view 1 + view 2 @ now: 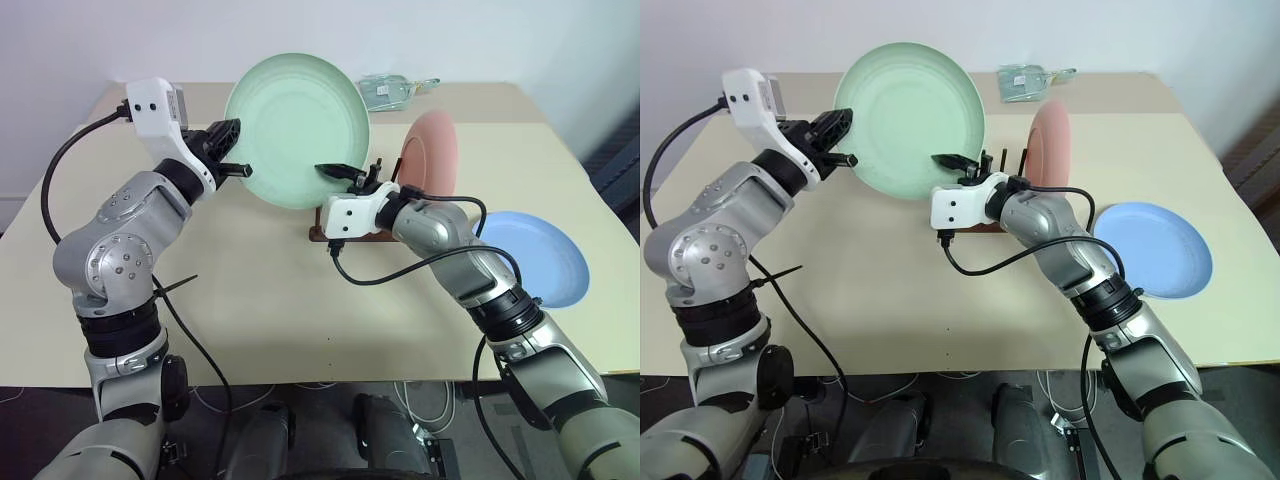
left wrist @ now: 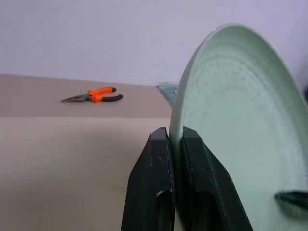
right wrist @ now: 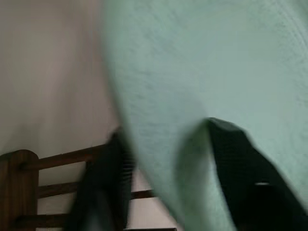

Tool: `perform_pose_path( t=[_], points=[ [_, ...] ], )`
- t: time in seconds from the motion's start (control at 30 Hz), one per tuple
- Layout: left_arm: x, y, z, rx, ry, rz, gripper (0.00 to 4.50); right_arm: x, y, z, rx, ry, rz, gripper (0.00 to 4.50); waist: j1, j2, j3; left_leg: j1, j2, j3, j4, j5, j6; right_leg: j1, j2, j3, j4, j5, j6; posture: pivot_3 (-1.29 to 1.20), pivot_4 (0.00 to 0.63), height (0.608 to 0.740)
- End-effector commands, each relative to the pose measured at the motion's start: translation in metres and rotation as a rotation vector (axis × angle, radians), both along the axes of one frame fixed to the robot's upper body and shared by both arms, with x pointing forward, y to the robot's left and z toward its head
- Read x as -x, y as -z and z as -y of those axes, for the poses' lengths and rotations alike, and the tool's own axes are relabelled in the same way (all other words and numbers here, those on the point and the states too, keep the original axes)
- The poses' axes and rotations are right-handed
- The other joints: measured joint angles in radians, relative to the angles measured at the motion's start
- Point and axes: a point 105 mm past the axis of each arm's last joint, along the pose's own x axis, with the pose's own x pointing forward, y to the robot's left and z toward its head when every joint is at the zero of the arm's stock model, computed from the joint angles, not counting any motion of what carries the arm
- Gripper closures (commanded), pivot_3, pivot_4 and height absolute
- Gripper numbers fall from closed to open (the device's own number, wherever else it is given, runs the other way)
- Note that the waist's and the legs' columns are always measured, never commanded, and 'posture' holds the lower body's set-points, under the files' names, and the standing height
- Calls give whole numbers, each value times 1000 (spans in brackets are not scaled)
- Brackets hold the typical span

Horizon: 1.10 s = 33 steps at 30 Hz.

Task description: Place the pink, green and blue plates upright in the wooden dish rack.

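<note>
— Where's the green plate (image 1: pixel 297 128) right now?

— Up in the air, face toward us, over the back half of the desk (image 1: pixel 260 300). The left gripper (image 1: pixel 238 160) is clenched on its rim; from the left wrist view you can see the two black fingers (image 2: pixel 153 187) pressed together with the plate's edge pinched between them.

— And the right gripper (image 1: pixel 345 172)?

— It's at the plate's lower edge on the other side. One finger lies in front of the plate and one behind, so the rim sits between them. I can't tell whether they're actually squeezing it or just straddling it.

— The rack?

— The wooden dish rack (image 1: pixel 985 215) stands just behind the right wrist, mostly hidden by it. A few dark pegs stick up past the gripper.

— Anything in it?

— The pink plate (image 1: pixel 433 152) stands upright on edge at the rack's right end.

— And the blue one?

— The blue plate (image 1: pixel 545 255) lies flat on the desk, off to the right, well apart from the rack, partly behind the right forearm.

— Other stuff on the desk?

— A pair of orange-handled pliers (image 2: pixel 93 96) shows in the left wrist view, and a clear bag (image 1: pixel 390 90) lies at the far edge behind the green plate.
</note>
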Motion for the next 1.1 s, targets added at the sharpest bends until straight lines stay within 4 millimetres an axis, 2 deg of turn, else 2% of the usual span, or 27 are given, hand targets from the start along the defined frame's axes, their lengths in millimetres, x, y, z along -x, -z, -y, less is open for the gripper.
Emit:
perform_pose_path(
  t=[0.03,0.07,0.1,0.13,0.17,0.23,0.3,0.33,0.4,0.5,0.6,0.7,0.8,0.87,1.1],
  points=[
    [8,-16,9,66,48,58,4165,5,-14,-6,-28,-29,70,4228,1,0,0,0,0,0,0,0,0,0,0,0,0,0,0,0,150,740],
    [7,-18,6,99,33,64,3812,6,-15,-6,-31,-33,78,4483,1,0,0,0,0,0,0,0,0,0,0,0,0,0,0,0,150,740],
    [6,-22,2,131,17,78,3492,6,-15,-6,-35,-37,85,4500,1,0,0,0,0,0,0,0,0,0,0,0,0,0,0,0,150,740],
    [5,-32,-5,175,-16,119,2990,8,-17,-7,-48,-43,92,4500,1,0,0,0,0,0,0,0,0,0,0,0,0,0,0,0,150,740],
    [4,-42,-16,215,-62,160,2431,9,-20,-7,-65,-49,96,4500,2,0,0,0,0,0,0,0,0,0,0,0,0,0,0,0,150,740],
    [1,-56,-48,317,-193,224,1455,11,-29,-4,-148,-54,87,4500,3,-1,1,0,0,-1,1,0,-1,0,0,0,0,0,0,0,150,740],
    [1,-61,-77,319,-308,272,1455,15,-40,3,-265,-56,58,4500,-1,-1,1,0,0,-1,0,1,-1,0,0,0,0,0,0,0,150,740],
    [2,-59,-86,242,-350,292,1455,17,-46,9,-366,-56,10,4500,-3,-1,1,1,0,0,0,1,-1,0,0,0,0,0,0,0,150,740],
    [2,-50,-89,39,-382,311,1455,22,-56,22,-559,-61,-102,4500,-3,-1,0,1,1,0,-1,1,-2,0,1,1,0,0,0,0,150,740],
    [0,-14,-68,-186,-263,265,1455,27,-67,43,-855,-74,-301,4500,6,0,0,1,1,0,-1,0,-1,0,1,1,0,0,0,0,150,740],
    [11,43,-22,-361,-2,186,1455,33,-70,59,-1103,-80,-475,4500,12,0,1,0,0,-2,0,0,1,2,1,1,0,0,-1,0,150,740],
    [26,80,6,-417,179,125,1455,37,-69,63,-1203,-74,-571,4500,5,1,1,0,0,-2,0,-1,1,1,1,1,-1,-1,-4,0,150,740],
    [56,118,38,-408,422,52,1455,38,-63,66,-1288,-36,-645,4500,-4,4,1,0,1,-1,-2,-1,1,-1,1,1,0,-2,-6,0,150,740],
    [68,129,48,-410,503,27,1455,37,-60,67,-1317,-16,-675,4500,-5,8,1,0,2,1,-3,-1,1,-2,1,2,0,-3,-7,0,150,740],
    [76,132,60,-407,571,16,1455,30,-40,66,-1283,53,-750,4500,2,9,1,0,2,1,-2,0,1,-2,1,2,1,-3,-7,0,150,740]
  ],
)
